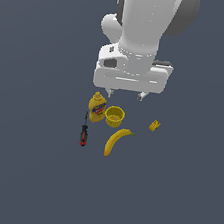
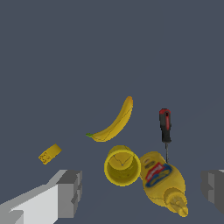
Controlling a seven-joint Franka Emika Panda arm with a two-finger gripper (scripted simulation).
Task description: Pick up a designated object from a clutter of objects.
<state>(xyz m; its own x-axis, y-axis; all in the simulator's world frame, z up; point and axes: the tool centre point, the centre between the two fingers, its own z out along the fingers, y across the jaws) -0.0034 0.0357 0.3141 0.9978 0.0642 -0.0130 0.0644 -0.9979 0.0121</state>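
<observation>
The designated object, a plain yellow cup (image 1: 114, 116) (image 2: 122, 166), stands upright with its mouth open upward. It sits among the clutter of objects, touching or nearly touching the mustard bottle (image 1: 97, 108) (image 2: 163, 182) that lies beside it. My gripper (image 1: 125, 94) (image 2: 140, 192) hangs open above the surface, just behind the cup in the exterior view. Its fingers (image 2: 70, 192) are spread wide with nothing between them. In the wrist view the cup and the bottle both lie between the two fingers.
A banana (image 1: 116, 140) (image 2: 114, 123) lies in front of the cup. A red-and-black screwdriver (image 1: 84, 133) (image 2: 165, 128) lies on the exterior view's left, and a tiny yellow block (image 1: 155, 125) (image 2: 50, 154) on its right. The grey surface (image 1: 24, 172) stretches all around.
</observation>
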